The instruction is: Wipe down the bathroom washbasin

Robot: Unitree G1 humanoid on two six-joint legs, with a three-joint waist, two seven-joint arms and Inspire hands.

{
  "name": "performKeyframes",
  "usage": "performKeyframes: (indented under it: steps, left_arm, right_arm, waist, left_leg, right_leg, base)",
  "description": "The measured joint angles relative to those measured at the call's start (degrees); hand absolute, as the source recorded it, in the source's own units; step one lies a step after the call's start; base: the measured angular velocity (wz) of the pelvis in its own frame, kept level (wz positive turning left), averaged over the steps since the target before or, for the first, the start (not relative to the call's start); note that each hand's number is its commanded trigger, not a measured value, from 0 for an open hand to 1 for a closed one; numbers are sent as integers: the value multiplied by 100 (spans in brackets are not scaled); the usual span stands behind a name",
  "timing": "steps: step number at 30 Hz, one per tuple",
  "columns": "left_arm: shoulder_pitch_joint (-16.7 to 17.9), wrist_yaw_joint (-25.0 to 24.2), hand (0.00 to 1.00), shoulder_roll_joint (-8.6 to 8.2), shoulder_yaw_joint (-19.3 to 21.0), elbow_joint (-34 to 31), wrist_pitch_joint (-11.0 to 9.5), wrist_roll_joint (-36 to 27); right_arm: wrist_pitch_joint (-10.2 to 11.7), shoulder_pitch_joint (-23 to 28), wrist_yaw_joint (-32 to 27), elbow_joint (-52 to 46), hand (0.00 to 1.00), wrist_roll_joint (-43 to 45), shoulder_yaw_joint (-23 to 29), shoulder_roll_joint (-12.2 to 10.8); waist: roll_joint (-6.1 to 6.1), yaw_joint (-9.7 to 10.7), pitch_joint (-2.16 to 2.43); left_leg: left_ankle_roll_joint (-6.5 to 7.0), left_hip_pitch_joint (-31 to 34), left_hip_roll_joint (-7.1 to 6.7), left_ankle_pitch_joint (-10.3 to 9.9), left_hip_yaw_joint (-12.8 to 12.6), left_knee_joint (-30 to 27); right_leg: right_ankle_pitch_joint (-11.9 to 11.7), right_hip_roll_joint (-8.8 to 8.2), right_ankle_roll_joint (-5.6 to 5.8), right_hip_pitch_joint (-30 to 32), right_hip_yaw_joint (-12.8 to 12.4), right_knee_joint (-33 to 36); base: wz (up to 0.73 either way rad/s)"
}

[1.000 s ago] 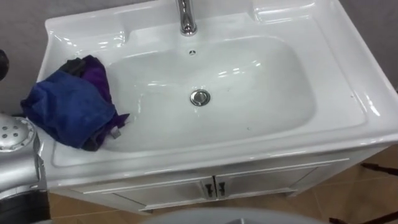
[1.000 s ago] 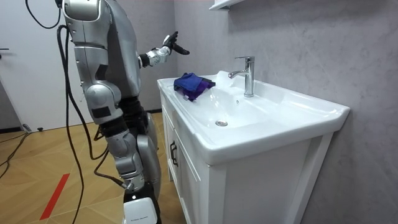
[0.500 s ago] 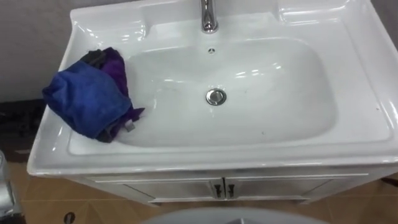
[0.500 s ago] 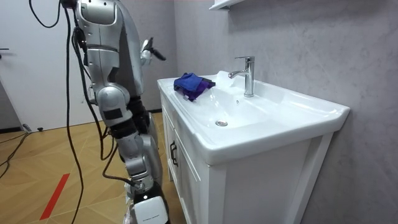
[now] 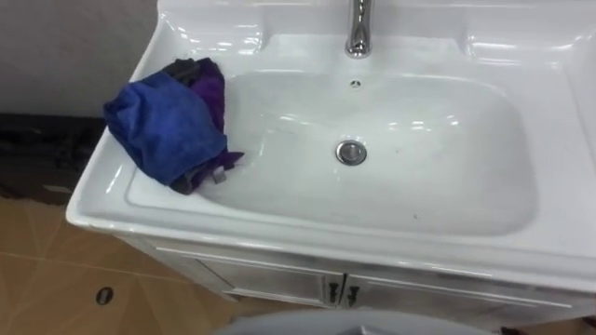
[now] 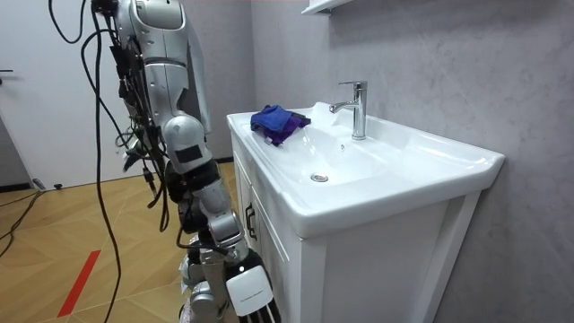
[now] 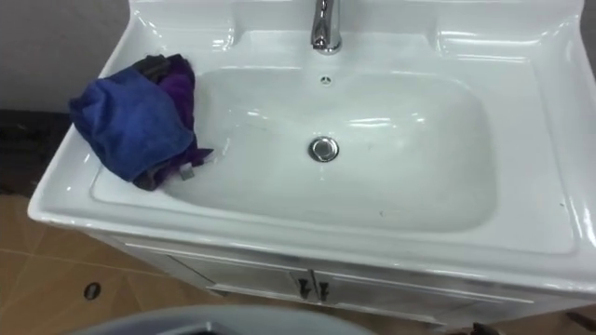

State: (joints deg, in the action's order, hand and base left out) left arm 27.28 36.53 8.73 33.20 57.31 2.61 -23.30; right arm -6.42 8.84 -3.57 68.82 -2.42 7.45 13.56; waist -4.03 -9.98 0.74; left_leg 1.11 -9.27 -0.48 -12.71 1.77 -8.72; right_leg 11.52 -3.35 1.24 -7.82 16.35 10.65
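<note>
At the upper left of the eye views, a bunched blue cloth (image 5: 166,130) lies on the left ledge of the white counter (image 5: 116,200), with a purple fold and a dark edge showing at its far side. Its lower corner droops over the inner lip and onto the left slope of the basin (image 5: 447,177), where a small grey tag shows. The rest of the bowl is bare white, glossy with reflections. A round metal drain (image 5: 351,153) sits at the middle of the bowl, and a small overflow hole (image 5: 355,84) shows on the back wall straight above it. The chrome faucet (image 5: 357,33) rises from the back ledge at the top centre of the frame, directly behind the overflow hole. Shallow moulded recesses flank the faucet at the upper left and upper right. Along the bottom of the frame, two white cabinet doors (image 5: 270,284) meet under the counter, with a pair of small dark handles (image 5: 338,291) side by side at the seam. Wooden floor (image 5: 47,279) shows at the lower left.

In the room view the robot stands on the wooden floor at the left of the frame, just beside the cabinet's front corner, with the cloth just beyond it at the counter's left end. Its near arm hangs down beside the cabinet, the hand cut off by the bottom of the frame, so whether the fingers are spread or curled cannot be told
</note>
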Motion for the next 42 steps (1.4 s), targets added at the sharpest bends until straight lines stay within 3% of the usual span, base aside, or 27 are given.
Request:
performKeyframes:
  steps: [4, 11, 16, 19, 31, 42]
  left_arm:
    - [-39, -491, 0, -112, -187, 840, 96, -426]
    - [-302, -1347, 0, -95, -333, 1146, 248, -508]
    - [-438, -1676, 0, -112, -489, 1159, 518, -129]
    - [-616, -1726, 0, -133, -755, 1207, 697, 66]
    - [-1191, -2134, 0, -138, -1179, 1317, 955, 1232]
    - [-1341, -2689, 0, -148, -1899, 1359, 998, 1916]
  right_arm:
    - [-68, -16, 199, 192, 0, -4, -4, -8]
    - [-177, -126, 588, 691, 0, 6, -123, -11]
    - [-372, -100, 750, 875, 0, -69, -360, -101]
    - [-498, -114, 750, 893, 0, -119, -439, -124]
    - [-696, -80, 880, 894, 0, 74, -439, -194]
    - [-739, -85, 1083, 978, 0, 291, -580, -376]
  waist:
    - [41, 23, -8]
    - [103, 86, -18]
    - [279, 174, -34]
    - [310, 178, -49]
    - [386, 409, -78]
    - [417, 696, -86]
  left_leg:
    - [31, -56, -22, -26, 78, 0]
    - [31, -36, -24, -24, 83, -8]
    - [33, -43, -30, -23, -35, -52]
    - [33, -56, -19, -23, -123, -58]
    - [57, -87, -11, -89, -225, -13]
    - [54, -113, 40, -92, -486, -71]
  right_leg:
    - [41, -72, 35, -121, 126, 1]
    - [38, -73, 32, -124, 136, 5]
    - [48, -62, 48, -136, 85, -1]
    - [51, -68, 59, -125, -4, 8]
    - [97, -40, 63, -3, -102, 125]
    - [91, -24, 56, -12, -289, 123]
  base:
    - [16]
    - [0]
    - [-5]
    - [-12]
    - [-4]
    - [-9]
